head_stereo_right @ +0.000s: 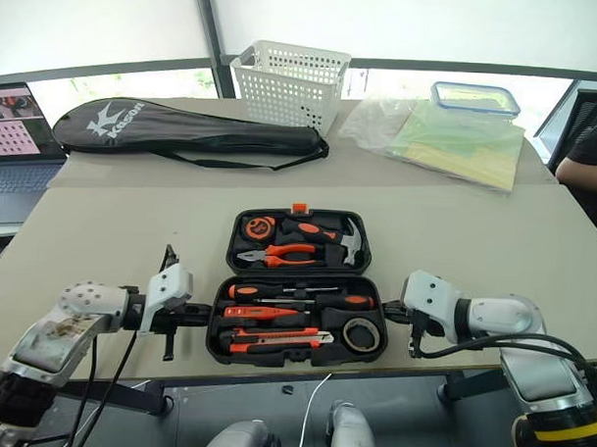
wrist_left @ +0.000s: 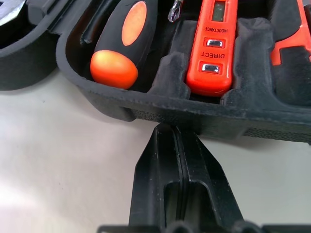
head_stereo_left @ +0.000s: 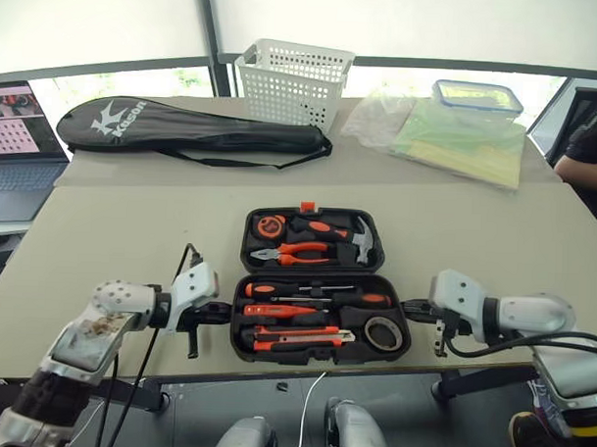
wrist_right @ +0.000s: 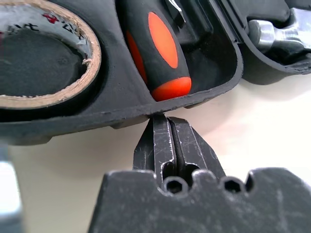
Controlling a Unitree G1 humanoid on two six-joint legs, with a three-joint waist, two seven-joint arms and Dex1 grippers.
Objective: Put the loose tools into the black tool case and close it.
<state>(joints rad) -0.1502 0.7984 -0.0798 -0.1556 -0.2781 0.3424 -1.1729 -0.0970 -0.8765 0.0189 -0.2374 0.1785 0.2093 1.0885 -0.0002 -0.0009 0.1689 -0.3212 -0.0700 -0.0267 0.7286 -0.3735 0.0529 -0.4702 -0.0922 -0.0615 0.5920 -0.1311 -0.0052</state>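
Right now your left gripper (head_stereo_left: 220, 311) and right gripper (head_stereo_left: 410, 308) sit at either end of the near half of the black tool case (head_stereo_left: 321, 287), fingers pressed fully together and holding nothing, tips at its side walls. You have the case lying open on the table (head_stereo_left: 112, 227), the screwdrivers (head_stereo_left: 306, 291), utility knife (head_stereo_left: 302, 334) and tape roll (head_stereo_left: 384, 332) seated in its near tray. Beyond it lie a racket bag (head_stereo_left: 184, 126) and a white basket (head_stereo_left: 292, 81).
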